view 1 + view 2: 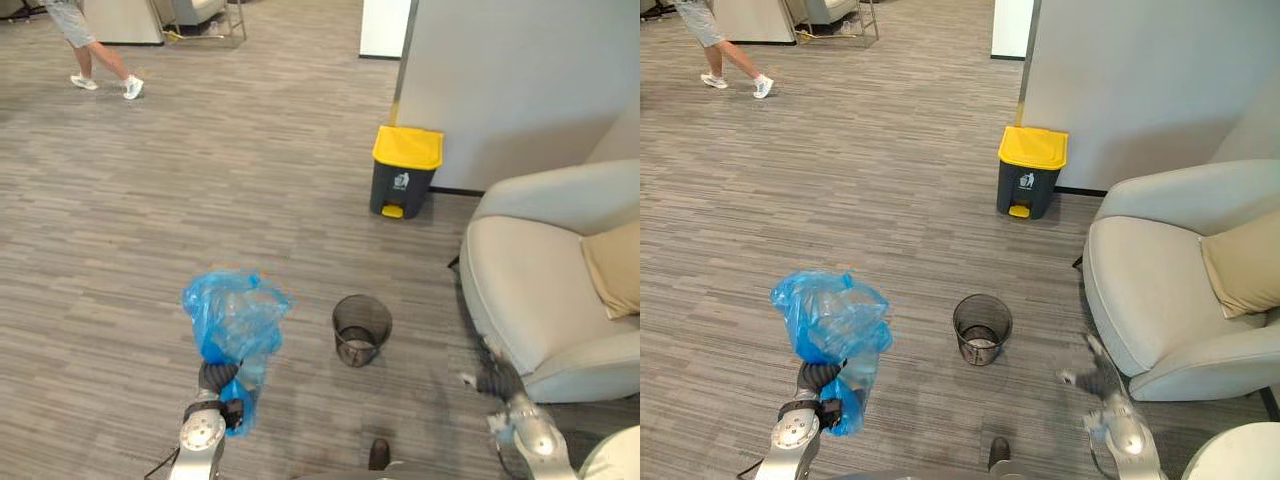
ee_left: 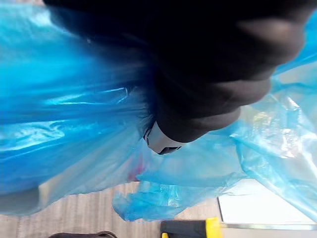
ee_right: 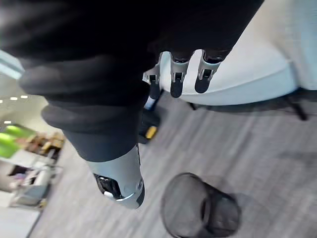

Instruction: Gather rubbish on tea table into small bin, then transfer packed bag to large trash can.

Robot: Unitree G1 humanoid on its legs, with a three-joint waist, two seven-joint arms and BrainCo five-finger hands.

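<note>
One blue bag [image 1: 235, 320], one mesh bin [image 1: 361, 330], one yellow-lidded trash can [image 1: 405, 172], one armchair [image 1: 530, 290], one cushion [image 1: 615, 265]

A pale grey armchair [image 1: 540, 300] stands at the right on the striped grey carpet [image 1: 200, 180], with a tan cushion [image 1: 615, 265] leaning against its back. Behind it rises a plain light wall [image 1: 520, 70]. Far off at the upper left, a person [image 1: 72, 22] in shorts and white shoes walks near a metal-legged chair [image 1: 205, 15].
</note>
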